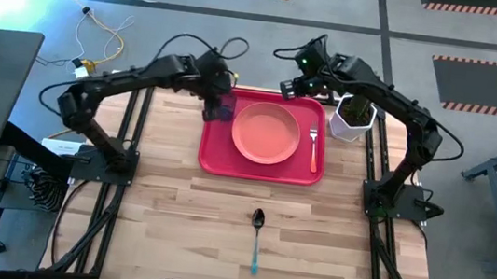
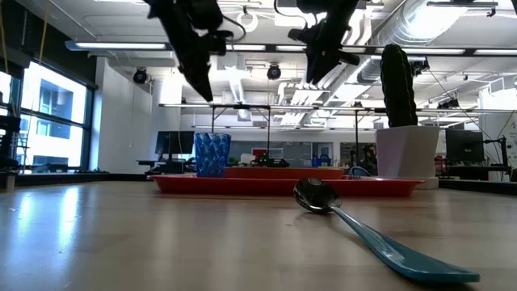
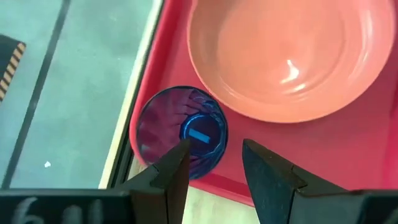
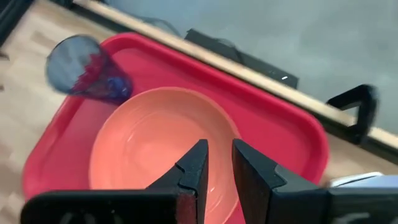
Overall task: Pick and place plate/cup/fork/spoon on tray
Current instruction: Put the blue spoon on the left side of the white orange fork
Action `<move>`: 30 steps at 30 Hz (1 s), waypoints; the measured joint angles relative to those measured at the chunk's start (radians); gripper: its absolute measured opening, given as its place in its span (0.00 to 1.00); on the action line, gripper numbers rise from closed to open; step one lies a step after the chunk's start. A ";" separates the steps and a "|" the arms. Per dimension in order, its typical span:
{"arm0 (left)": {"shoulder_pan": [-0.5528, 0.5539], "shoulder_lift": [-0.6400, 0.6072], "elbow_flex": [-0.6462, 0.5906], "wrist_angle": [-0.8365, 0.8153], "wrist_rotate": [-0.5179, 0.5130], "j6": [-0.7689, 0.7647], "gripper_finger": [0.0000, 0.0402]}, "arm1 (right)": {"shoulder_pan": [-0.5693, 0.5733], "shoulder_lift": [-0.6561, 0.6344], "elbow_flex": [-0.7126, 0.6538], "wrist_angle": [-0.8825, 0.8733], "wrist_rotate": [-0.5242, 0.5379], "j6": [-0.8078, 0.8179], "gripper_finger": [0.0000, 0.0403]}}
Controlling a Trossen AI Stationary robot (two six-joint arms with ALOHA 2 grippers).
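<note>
The red tray (image 1: pixel 213 159) lies at the table's far middle. On it rest the salmon plate (image 1: pixel 266 132) at its centre, the orange-handled fork (image 1: pixel 313 147) along its right side, and the blue cup (image 3: pixel 180 130), upright in its far left corner. The teal-handled spoon (image 1: pixel 257 239) lies on the bare table near the front edge. My left gripper (image 3: pixel 214 155) is open and hangs above the cup, well clear of it in the low view (image 2: pixel 202 85). My right gripper (image 4: pixel 219 152) is empty, open by a narrow gap, and raised over the tray's far right part (image 1: pixel 294 88).
A white hexagonal pot with a cactus (image 1: pixel 352 118) stands just right of the tray's far right corner, under the right arm. Bare wooden table lies left, right and in front of the tray, around the spoon.
</note>
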 joint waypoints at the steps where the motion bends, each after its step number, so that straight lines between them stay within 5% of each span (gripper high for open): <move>1: 0.000 -0.021 0.000 -0.006 0.000 -0.025 0.34 | 0.003 0.000 0.000 -0.003 -0.015 0.000 0.16; 14: 0.000 -0.220 0.000 -0.041 0.000 -0.176 0.34 | 0.107 0.000 0.000 -0.189 -0.236 0.137 0.16; 30: 0.000 -0.244 0.000 -0.169 0.008 -0.095 0.34 | 0.453 0.000 0.000 -0.236 -0.147 0.606 0.16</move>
